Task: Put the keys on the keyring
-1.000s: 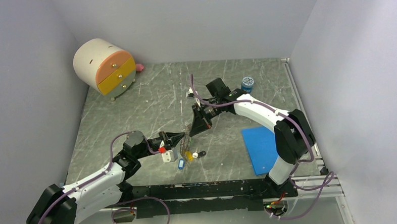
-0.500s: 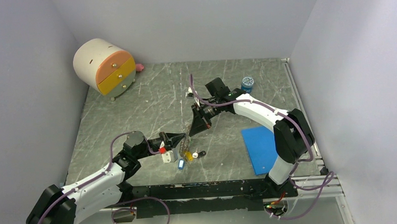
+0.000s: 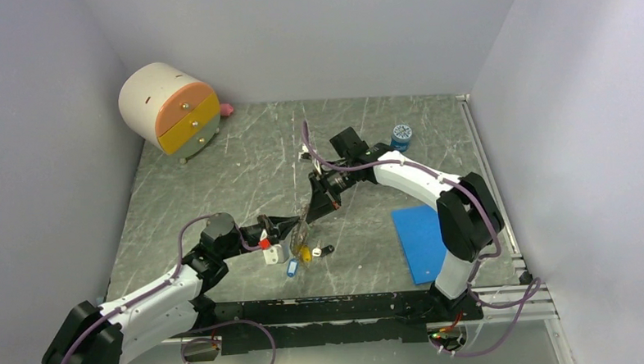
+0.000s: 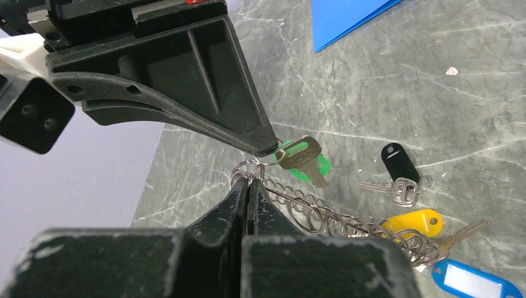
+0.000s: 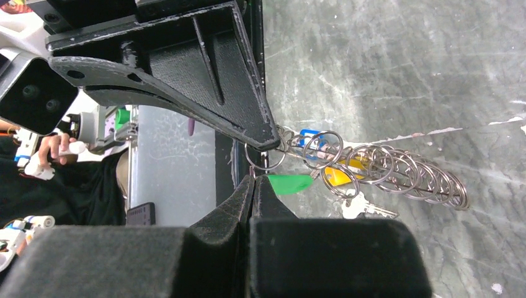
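Left wrist view: left gripper [image 4: 246, 187] clamped the keyring [image 4: 335, 221] while right gripper [image 4: 268, 148] pinched the green key [image 4: 304, 158], apparently mid-threading; fine alignment looked next.

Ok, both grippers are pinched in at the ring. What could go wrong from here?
1. The left gripper and right gripper meet tip to tip at one end of the keyring; a slight misalignment could make them collide or twist its thin loops.
2. The green key seems held only by its small ring, so it may slip and drop.
3. The yellow key and blue key lie at the keyring's far end; pulling could drag them.
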Controlling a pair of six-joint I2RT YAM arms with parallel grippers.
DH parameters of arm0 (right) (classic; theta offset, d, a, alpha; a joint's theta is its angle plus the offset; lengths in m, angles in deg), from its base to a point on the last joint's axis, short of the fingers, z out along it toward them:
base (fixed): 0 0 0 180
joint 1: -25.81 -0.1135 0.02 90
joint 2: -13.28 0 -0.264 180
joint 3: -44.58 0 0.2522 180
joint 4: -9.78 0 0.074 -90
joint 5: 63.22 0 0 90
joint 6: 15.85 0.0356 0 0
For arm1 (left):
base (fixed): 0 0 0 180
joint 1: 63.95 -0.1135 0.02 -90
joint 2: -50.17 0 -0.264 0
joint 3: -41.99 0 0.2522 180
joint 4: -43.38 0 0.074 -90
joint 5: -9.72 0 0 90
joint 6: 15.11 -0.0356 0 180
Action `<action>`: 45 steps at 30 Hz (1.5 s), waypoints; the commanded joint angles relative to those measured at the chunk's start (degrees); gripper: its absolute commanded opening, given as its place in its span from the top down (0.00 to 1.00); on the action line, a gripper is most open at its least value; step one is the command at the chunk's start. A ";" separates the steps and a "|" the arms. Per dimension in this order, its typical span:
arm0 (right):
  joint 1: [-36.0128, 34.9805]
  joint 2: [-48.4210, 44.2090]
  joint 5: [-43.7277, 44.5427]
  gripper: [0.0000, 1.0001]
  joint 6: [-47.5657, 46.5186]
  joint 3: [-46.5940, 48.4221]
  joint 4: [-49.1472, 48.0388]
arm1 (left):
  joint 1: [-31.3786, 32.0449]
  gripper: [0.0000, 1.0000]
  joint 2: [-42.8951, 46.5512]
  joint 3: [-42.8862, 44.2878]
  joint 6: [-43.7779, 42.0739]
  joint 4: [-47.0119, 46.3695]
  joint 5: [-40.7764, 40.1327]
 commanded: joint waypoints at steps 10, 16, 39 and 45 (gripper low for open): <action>0.89 2.17 1.11 1.00 0.79 1.68 -1.24 | 0.49 0.97 2.56 -0.01 -0.54 -4.15 1.10; 0.92 -0.09 -0.70 1.00 -2.41 2.62 0.97 | 0.60 0.98 2.56 -0.21 -0.81 -3.86 0.64; 0.90 -1.34 -5.38 1.00 -6.54 6.56 6.28 | 0.72 0.98 2.39 0.25 -1.48 -2.77 0.87; 0.73 -0.69 -6.96 1.00 -8.44 7.41 8.20 | 0.82 0.97 2.43 0.31 -1.44 -2.49 0.68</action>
